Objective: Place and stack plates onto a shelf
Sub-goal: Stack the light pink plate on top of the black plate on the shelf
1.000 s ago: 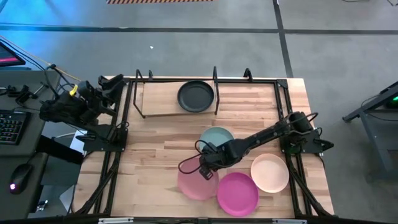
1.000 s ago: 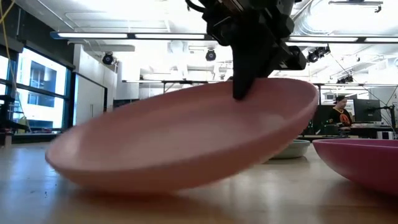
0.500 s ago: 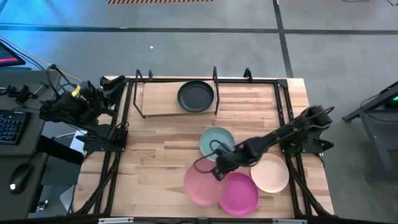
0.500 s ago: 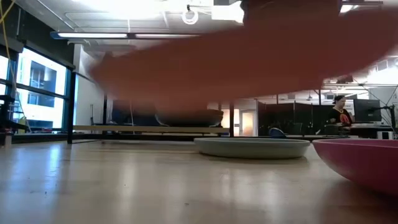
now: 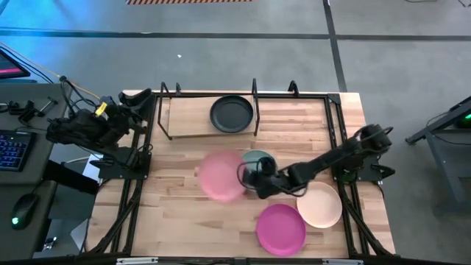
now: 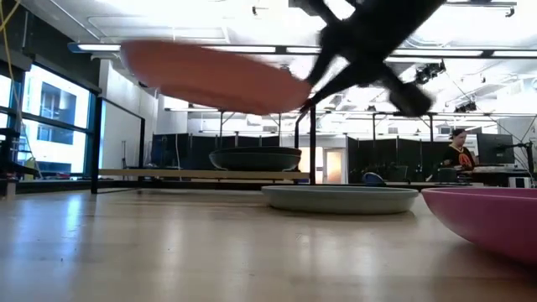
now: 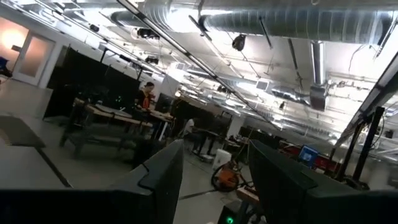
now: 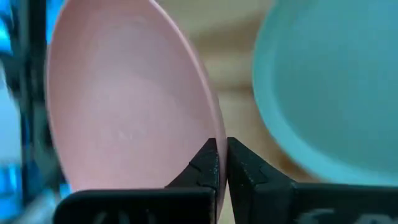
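Note:
My right gripper is shut on the light pink plate, held in the air over the middle of the table; the low view shows this plate well above the tabletop. The light teal plate lies flat on the table beside it, partly under my arm. The magenta plate and cream plate lie near the near right corner. The dark grey plate sits on the shelf at the far edge. The dark teal plate is out of view. My left gripper is open, off the table's left side. My right gripper pinches the light pink plate's rim on its right side between the two fingers, one on each face. The fingers slant down from the table's right. The plate is lifted clear and slightly tilted, reaching out leftward beyond the fingertips.
Black metal rods frame the table's left, right and far sides, and upright dividers stand at the shelf. Bare tabletop lies to the near left. A person sits far back in the room.
My right gripper has lifted the light pink plate, which a second ago was tilted with its left edge on the table. The plate is now clear of the table and has been carried up and toward the far edge, past the light teal plate.

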